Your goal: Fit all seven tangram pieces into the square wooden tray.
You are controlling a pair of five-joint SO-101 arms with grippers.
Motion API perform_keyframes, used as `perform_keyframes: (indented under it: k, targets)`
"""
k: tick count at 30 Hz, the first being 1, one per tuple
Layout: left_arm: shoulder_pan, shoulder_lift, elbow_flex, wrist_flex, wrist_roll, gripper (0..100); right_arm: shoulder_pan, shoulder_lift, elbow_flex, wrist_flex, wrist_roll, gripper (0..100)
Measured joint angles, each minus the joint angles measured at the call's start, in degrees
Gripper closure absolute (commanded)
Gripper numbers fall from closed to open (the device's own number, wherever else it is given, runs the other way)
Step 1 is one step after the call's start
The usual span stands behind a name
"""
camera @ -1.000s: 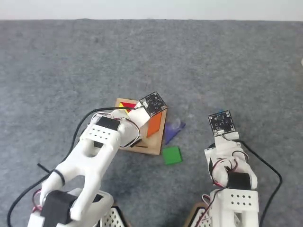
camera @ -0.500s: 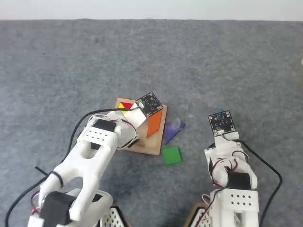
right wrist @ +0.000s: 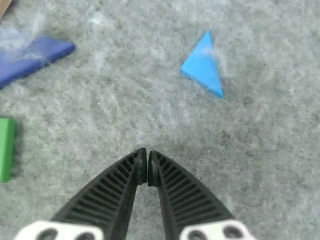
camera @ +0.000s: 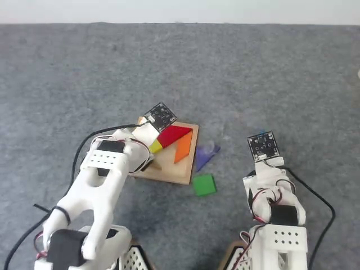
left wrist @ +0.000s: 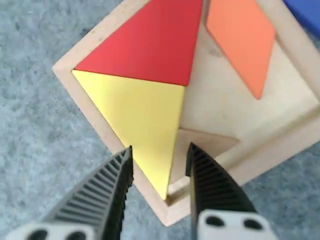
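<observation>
High view first: the tray (camera: pixel 169 170) sits mid-table on the grey mat (camera: pixel 79 73), turned a bit diagonal. In it are the red triangle (camera: pixel 175 134), the yellow triangle (camera: pixel 156 147) touching it, and the orange parallelogram (camera: pixel 183 149) just beside. The dark blue piece (camera: pixel 203 157) lies against the tray's outer edge and the green square (camera: pixel 204 184) is near it, both on the mat. The left arm (camera: pixel 100 188) stretches forward with its wrist over the tray's left side. The right arm (camera: pixel 275 216) is folded upright on its own side, well apart from the tray.

Left wrist view: the left gripper (left wrist: pixel 160 150) hangs over the tray corner, jaws spread and holding nothing, with the yellow triangle's sharp tip between them. Yellow and red meet edge to edge.

My guess is the step is seating the yellow one tight in that corner. I'd come straight down, pinch softly near the tip and slide it flat, so it doesn't ride up on the rim or shove the red one.

Right wrist view: the right gripper (right wrist: pixel 148 161) points down at bare mat, jaws pressed together with nothing in them. The light blue triangle (right wrist: pixel 202 65) lies ahead of it. I count three in and three visibly out, so roughly halfway.
</observation>
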Motion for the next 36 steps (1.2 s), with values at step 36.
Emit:
perform_keyframes:
  k: [36]
  targets:
    - [8.09,-14.07,1.93,15.30,0.70,83,0.00,0.00,0.00,0.00,0.00,98.9]
